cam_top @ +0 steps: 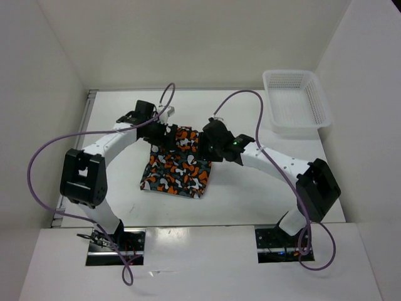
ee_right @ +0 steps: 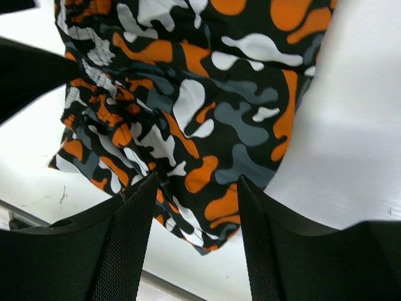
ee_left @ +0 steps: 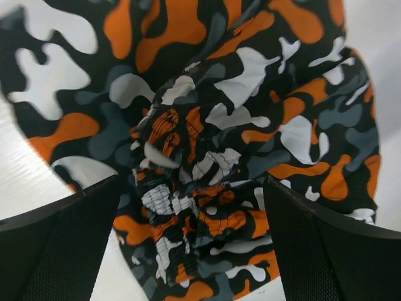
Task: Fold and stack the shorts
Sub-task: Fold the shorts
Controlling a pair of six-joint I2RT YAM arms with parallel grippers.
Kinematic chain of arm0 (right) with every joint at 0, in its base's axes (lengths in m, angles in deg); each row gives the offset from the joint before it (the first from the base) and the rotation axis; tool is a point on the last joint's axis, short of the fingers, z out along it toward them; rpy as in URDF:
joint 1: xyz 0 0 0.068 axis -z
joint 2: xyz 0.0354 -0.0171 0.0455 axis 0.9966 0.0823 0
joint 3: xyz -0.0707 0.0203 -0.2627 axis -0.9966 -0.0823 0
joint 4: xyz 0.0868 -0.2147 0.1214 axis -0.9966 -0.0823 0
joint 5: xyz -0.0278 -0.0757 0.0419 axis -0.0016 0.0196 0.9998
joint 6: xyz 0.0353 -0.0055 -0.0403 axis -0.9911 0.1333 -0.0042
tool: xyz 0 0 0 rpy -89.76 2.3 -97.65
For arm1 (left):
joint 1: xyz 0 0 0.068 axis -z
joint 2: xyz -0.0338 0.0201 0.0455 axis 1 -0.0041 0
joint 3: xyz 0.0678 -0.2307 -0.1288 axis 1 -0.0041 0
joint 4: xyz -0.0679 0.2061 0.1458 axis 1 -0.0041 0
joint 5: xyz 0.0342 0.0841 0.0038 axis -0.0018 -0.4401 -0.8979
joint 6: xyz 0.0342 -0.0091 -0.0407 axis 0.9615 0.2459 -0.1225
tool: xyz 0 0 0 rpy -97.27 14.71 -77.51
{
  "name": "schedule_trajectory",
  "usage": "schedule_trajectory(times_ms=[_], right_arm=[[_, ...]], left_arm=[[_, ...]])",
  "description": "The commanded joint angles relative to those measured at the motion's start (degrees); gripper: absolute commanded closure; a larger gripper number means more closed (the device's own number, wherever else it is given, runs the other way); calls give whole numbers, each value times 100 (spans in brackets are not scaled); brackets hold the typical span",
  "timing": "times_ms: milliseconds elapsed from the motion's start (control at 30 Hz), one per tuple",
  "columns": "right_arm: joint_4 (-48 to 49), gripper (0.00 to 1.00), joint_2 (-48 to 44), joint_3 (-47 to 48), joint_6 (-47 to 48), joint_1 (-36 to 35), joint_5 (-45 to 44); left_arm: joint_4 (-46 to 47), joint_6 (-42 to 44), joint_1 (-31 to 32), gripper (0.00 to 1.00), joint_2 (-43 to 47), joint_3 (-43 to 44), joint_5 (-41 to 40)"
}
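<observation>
White walls close in a white table; the shorts lie folded into a rough rectangle near its middle, flat on the surface, their gathered waistband bunched at the far edge; a white mesh basket sits well apart at the far right corner; the left gripper hangs over the far left corner of the shorts, its fingers spread wide with the crumpled waistband below and between them, gripping nothing; the right gripper hovers over the far right edge, its fingers parted above the cloth's edge without pinching it.
</observation>
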Motion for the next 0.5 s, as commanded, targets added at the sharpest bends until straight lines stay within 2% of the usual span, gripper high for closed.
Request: schedule_trajectory(times_ms=[0, 167, 267, 300, 400, 433, 467], right_arm=[[88, 40, -513, -110, -97, 40, -61], [34, 40, -689, -295, -202, 92, -114], [34, 40, -689, -418, -273, 145, -114], [34, 39, -689, -497, -342, 145, -27], [280, 27, -628, -751, -404, 373, 402], [350, 27, -628, -883, -457, 426, 501], [499, 22, -628, -936, -457, 505, 641]], left_arm=[[110, 27, 59, 0, -398, 158, 84], [365, 27, 111, 0, -908, 219, 74], [505, 27, 111, 10, -961, 219, 399], [506, 27, 111, 24, -961, 167, 478], [506, 27, 111, 57, -821, 105, 532], [419, 27, 51, 78, -725, 105, 532], [340, 27, 50, 84, -637, 105, 601]])
